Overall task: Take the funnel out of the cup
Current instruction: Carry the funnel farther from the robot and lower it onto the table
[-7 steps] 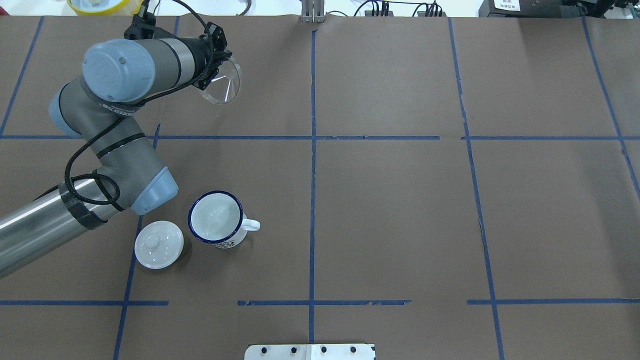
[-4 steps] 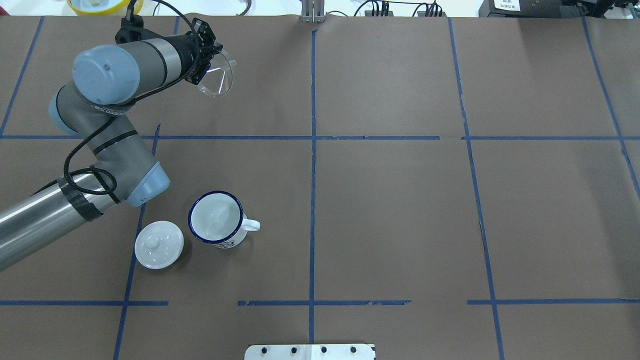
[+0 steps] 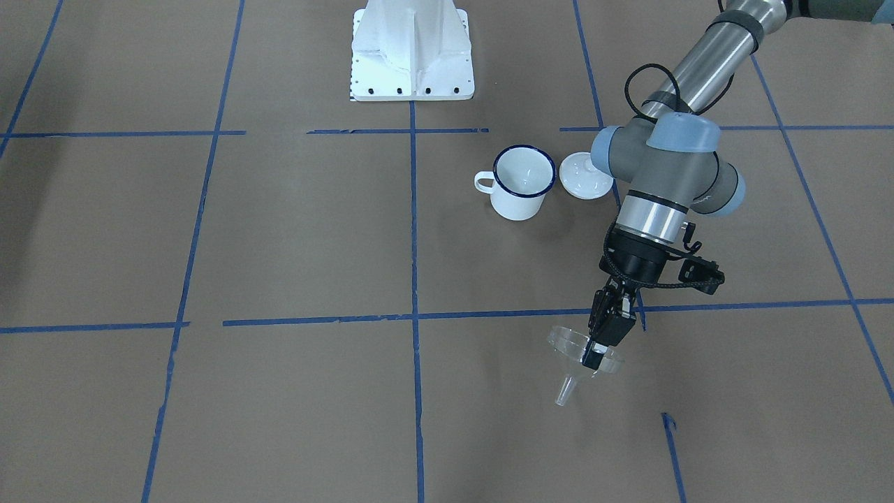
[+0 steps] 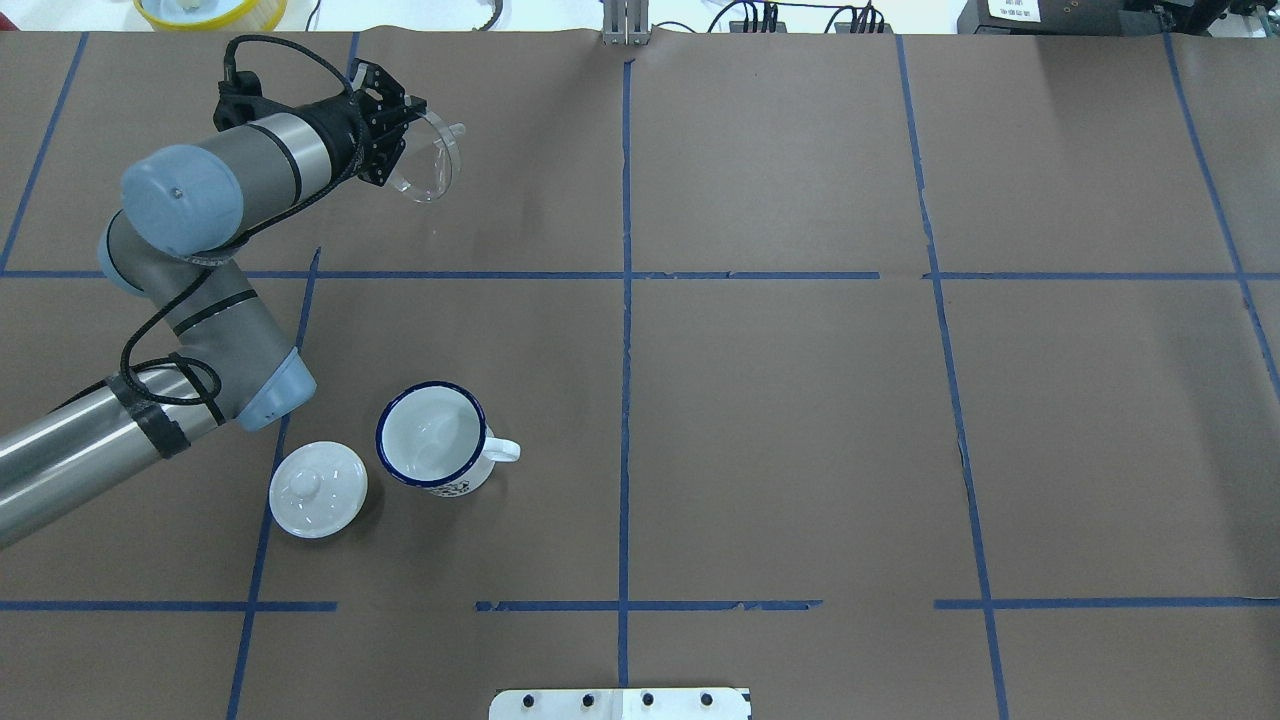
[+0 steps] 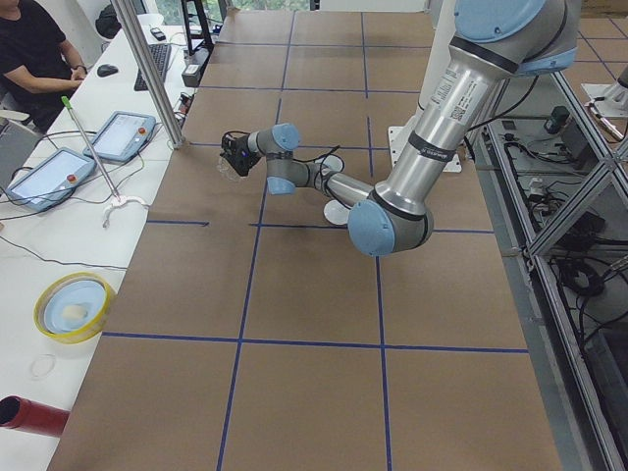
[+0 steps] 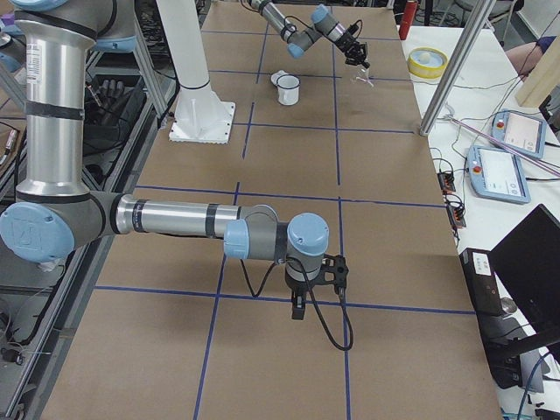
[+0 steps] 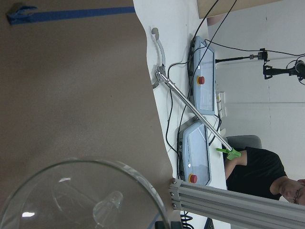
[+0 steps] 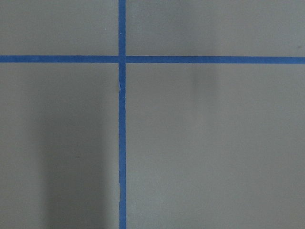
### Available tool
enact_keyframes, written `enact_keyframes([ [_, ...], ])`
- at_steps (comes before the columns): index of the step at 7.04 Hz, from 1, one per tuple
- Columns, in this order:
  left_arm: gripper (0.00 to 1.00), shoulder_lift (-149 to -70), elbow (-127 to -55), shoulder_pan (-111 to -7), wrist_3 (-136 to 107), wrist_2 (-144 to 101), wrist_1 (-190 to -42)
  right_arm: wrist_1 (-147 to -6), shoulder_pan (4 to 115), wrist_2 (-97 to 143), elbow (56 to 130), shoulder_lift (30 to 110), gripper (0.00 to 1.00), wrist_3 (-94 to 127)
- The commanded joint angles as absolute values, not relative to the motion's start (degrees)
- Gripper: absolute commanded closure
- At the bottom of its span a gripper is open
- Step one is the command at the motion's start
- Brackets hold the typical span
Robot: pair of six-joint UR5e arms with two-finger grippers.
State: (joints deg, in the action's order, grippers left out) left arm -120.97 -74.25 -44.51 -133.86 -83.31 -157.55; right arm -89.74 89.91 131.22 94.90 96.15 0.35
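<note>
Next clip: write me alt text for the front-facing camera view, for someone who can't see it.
The robot's left hand grips a clear funnel by its rim, well away from the empty white cup. A white lid sits beside the cup on the brown, blue-taped table.

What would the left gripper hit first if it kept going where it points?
Likely bare table, with the held funnel touching before the fingers; nothing else lies ahead, though depth is unclear.
</note>
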Motion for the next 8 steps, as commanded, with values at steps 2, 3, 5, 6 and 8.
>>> enact_keyframes([
  [2,1.0,-120.8,-70.6,-42.5,-135.5,-82.4,-162.3,-89.7,89.9,131.2,94.9,96.2,0.0,0.4],
  [3,1.0,-120.7,-70.3,-42.1,-135.5,-82.4,-162.3,-89.7,89.9,131.2,94.9,96.2,0.0,0.4],
  [5,1.0,-120.8,-68.3,-42.0,-135.5,-82.1,-164.2,-89.7,89.9,131.2,94.9,96.2,0.0,0.4],
  [6,1.0,-120.8,-67.7,-42.0,-135.5,-82.1,-164.6,-89.7,89.9,131.2,94.9,96.2,0.0,0.4],
  [8,1.0,-120.8,-67.6,-42.0,-135.5,-82.1,-164.6,-89.7,89.9,131.2,94.9,96.2,0.0,0.4],
])
